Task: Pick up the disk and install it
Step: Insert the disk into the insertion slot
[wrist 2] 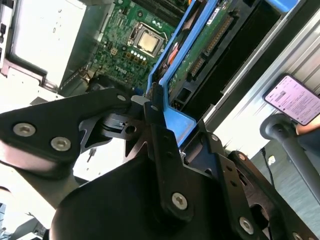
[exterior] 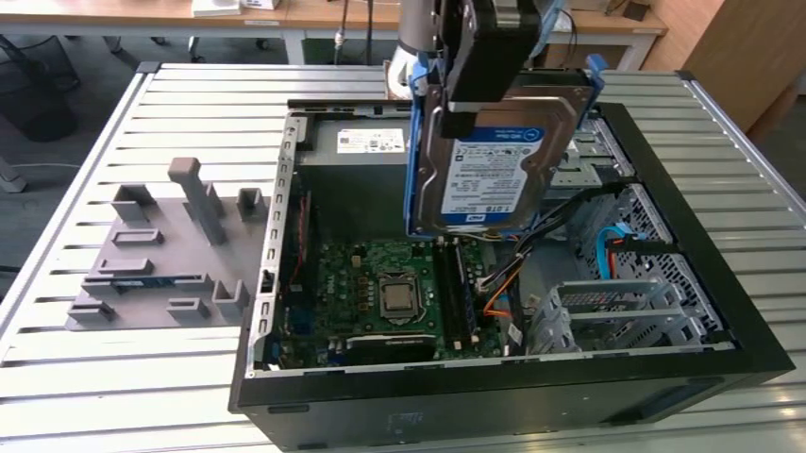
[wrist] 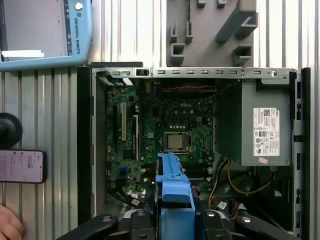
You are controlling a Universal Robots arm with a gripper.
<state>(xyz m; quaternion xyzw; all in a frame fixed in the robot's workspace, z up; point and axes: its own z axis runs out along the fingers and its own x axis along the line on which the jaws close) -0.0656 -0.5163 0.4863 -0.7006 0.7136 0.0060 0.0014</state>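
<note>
The disk (exterior: 492, 170), a silver hard drive with a blue-and-white label in a blue carrier bracket, hangs upright above the open computer case (exterior: 705, 283). My gripper (exterior: 469, 94) is shut on its upper edge and holds it over the motherboard (exterior: 391, 283). In the second wrist view the black fingers (wrist 2: 156, 115) clamp the blue bracket (wrist 2: 175, 117), with the disk running away from them. In the first wrist view the bracket's edge (wrist: 172, 182) sticks out from the gripper (wrist: 172, 220) over the case interior.
A metal drive bay (exterior: 617, 311) sits in the case at the exterior view's right. The grey power supply (wrist: 265, 130) fills one corner. A grey fixture plate (exterior: 164, 245) lies beside the case. A teach pendant (wrist: 45, 30), a phone (wrist: 20, 166) and a hand (wrist: 7, 225) are nearby.
</note>
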